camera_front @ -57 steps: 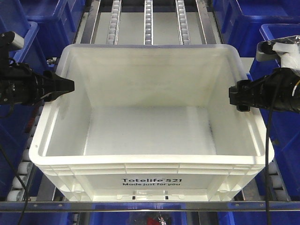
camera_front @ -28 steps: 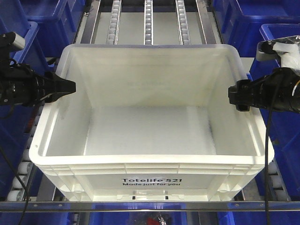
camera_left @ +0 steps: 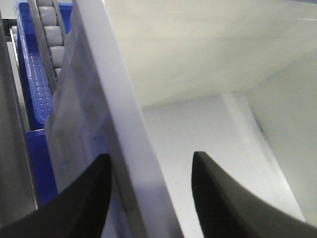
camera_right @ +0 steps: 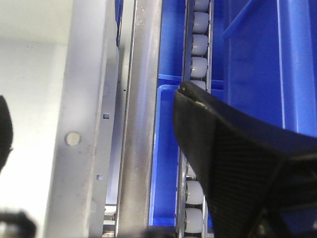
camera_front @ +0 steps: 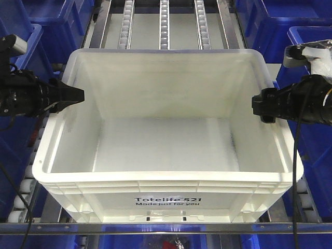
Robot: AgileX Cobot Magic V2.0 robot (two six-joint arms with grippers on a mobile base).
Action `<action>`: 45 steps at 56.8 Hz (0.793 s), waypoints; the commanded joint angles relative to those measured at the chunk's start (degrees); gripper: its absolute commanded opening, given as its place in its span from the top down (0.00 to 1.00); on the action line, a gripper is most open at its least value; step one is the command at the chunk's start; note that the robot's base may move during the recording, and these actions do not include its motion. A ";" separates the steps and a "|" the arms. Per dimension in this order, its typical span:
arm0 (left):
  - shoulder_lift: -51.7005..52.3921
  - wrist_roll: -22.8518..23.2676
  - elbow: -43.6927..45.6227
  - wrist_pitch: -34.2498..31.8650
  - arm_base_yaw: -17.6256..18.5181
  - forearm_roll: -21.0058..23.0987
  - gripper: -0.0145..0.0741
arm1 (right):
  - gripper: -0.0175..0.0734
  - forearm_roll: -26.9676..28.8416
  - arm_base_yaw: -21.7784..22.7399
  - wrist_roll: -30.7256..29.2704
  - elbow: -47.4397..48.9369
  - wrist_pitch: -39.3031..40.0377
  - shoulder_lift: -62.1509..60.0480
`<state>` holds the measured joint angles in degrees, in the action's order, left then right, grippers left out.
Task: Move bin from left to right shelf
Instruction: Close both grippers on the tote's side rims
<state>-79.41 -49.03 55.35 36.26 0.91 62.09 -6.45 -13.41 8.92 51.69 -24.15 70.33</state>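
Note:
The white bin (camera_front: 166,184) with black "Totelife 521" print stands empty on the roller shelf in the front view. My left gripper (camera_front: 78,95) is at its left wall. In the left wrist view the left gripper (camera_left: 151,156) is open, one finger outside and one inside the bin's rim (camera_left: 114,99). My right gripper (camera_front: 258,106) is at the bin's right wall. In the right wrist view the right gripper (camera_right: 91,99) is open wide over the bin's rim (camera_right: 89,74), with one finger (camera_right: 223,148) outside the bin over the rollers.
Blue bins stand close on both sides, left (camera_front: 23,140) and right (camera_front: 311,46). Roller tracks (camera_front: 164,23) run behind the bin. A metal rail (camera_front: 166,227) crosses the shelf front. A steel rail (camera_right: 141,124) and white rollers (camera_right: 200,44) lie just outside the bin's right wall.
Both grippers have stayed almost still at the bin's walls. The bin has not moved.

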 commanded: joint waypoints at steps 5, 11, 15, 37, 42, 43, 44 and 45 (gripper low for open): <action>1.61 -0.34 2.00 0.34 0.35 3.23 0.48 | 0.17 -0.29 0.20 -0.49 2.00 3.62 -1.16; 1.61 -0.34 2.00 0.80 0.35 4.01 0.48 | 0.17 -0.29 0.20 -0.49 2.00 3.62 -1.16; 1.61 -0.34 2.00 1.07 0.35 4.46 0.48 | 0.17 -0.29 0.20 -0.49 2.00 3.62 -1.16; 1.37 -0.34 2.00 -0.28 2.65 4.46 0.48 | 0.17 1.13 0.20 -0.49 2.00 3.62 -1.16; 0.45 -0.37 2.00 -1.25 4.23 4.29 0.48 | 0.17 1.39 0.20 -0.49 2.00 3.62 -1.16; 0.15 -0.37 2.00 -1.32 4.40 4.29 0.48 | 0.17 1.39 0.20 -0.49 2.00 3.62 -1.16; -0.07 -0.37 2.00 -1.32 4.58 4.29 0.48 | 0.17 1.39 0.20 -0.49 2.00 3.57 -1.16; -0.27 -0.37 2.00 -1.32 4.69 4.29 0.48 | 0.17 1.39 0.20 -0.49 2.00 3.47 -1.16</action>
<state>-80.37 -49.29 55.35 33.71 3.92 62.72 -5.06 -13.41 8.92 51.69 -24.15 70.33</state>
